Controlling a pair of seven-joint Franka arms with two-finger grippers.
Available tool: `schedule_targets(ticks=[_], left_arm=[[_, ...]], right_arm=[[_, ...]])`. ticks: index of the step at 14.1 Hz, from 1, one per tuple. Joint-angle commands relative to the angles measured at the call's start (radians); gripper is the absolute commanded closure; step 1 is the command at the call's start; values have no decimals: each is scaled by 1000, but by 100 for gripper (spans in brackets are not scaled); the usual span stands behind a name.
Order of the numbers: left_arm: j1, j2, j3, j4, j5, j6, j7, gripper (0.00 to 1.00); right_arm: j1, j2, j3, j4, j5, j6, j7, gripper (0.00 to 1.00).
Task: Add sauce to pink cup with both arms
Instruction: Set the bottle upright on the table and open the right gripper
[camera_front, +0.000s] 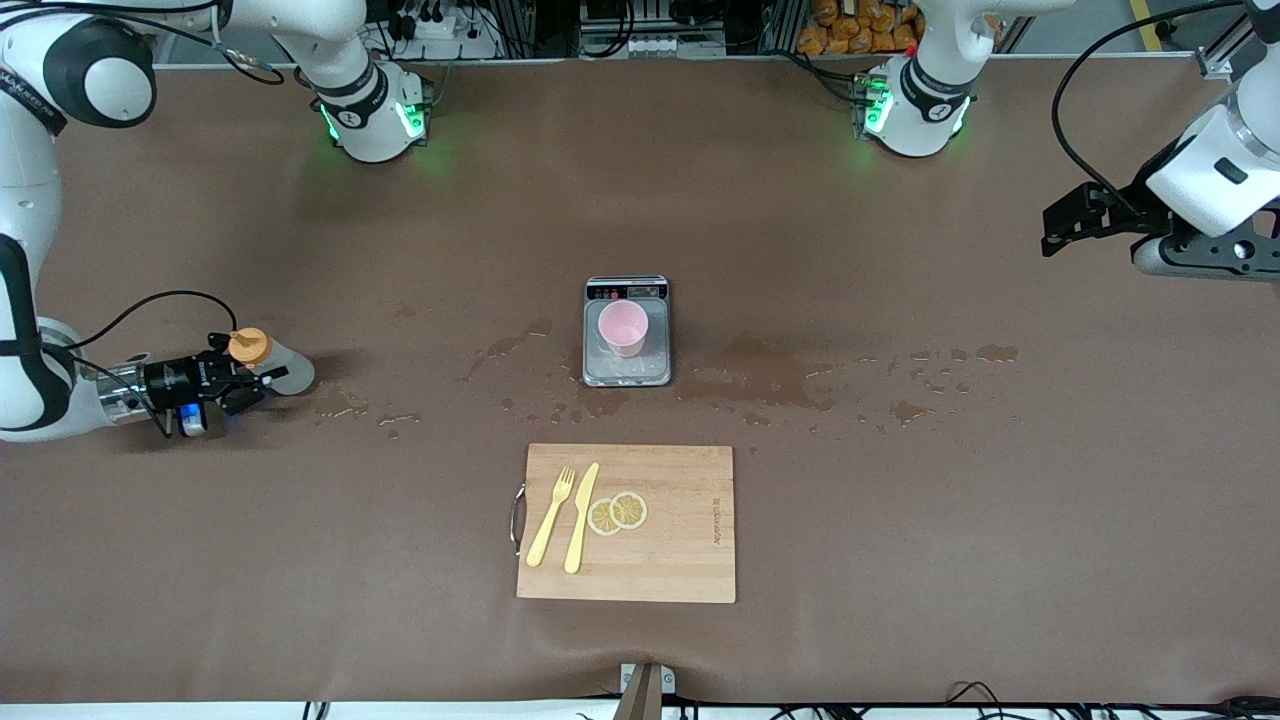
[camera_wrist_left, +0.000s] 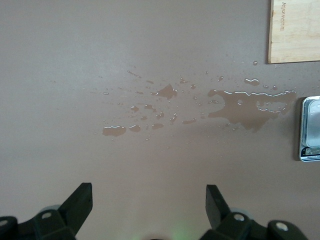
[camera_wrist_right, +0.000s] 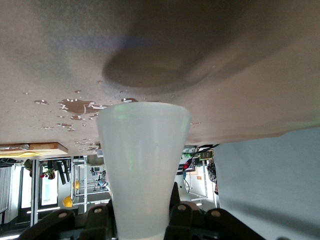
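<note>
The right gripper (camera_front: 240, 385) holds the sauce bottle (camera_front: 275, 365) in closed jaws, low over the table (camera_front: 900, 520) at the right arm's end. The bottle is upright, orange cap on top. The pink cup (camera_front: 623, 328) stands on the scale (camera_front: 628, 372) at mid-table, well apart from the bottle. The left gripper (camera_front: 1075, 225) waits with its jaws wide and empty.

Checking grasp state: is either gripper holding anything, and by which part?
Right gripper is shut on the sauce bottle, holding its body just below the orange cap. Left gripper is open and holds nothing.
</note>
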Motion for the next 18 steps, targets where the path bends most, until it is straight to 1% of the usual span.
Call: schedule_targets(ticks=[1,2,3,4,5,6,7,8,9,12,13,16,18], left_arm=[[7,-5,2,5,-8,-15,2,0],[12,-5,3,5,-9,-15,2,0],[12,-5,3,5,-9,-15,2,0],[12,-5,3,5,-8,-15,2,0],[12,-5,3,5,-9,-15,2,0],[12,-5,3,5,-9,-15,2,0],[13,-5,3,5,-9,-15,2,0],[13,-3,3,5,-9,-15,2,0],[12,-5,3,5,-9,-15,2,0],[12,-5,2,5,-9,-15,2,0],[13,-5,3,5,-9,-15,2,0],[12,-5,2,5,-9,-15,2,0],[12,-5,3,5,-9,-15,2,0]], right_arm=[[-15,16,9,17,-15,-1,-23,98],[-13,18,8,17,-17,0,-38,98],[-12,21,5,15,-23,5,-46,96],[-13,24,5,17,-23,10,-48,90],[-13,24,5,17,-25,10,-48,86],[-12,24,5,17,-26,11,-48,77],[-8,26,5,18,-31,14,-46,45],[-5,24,5,21,-35,14,-40,6],[-4,21,5,35,-41,13,-45,0],[1,-3,12,119,-141,-6,-46,0],[5,-16,14,144,-158,-27,-46,0],[10,-22,12,269,-166,-118,-46,0],[13,-28,14,288,-166,-136,-48,0]])
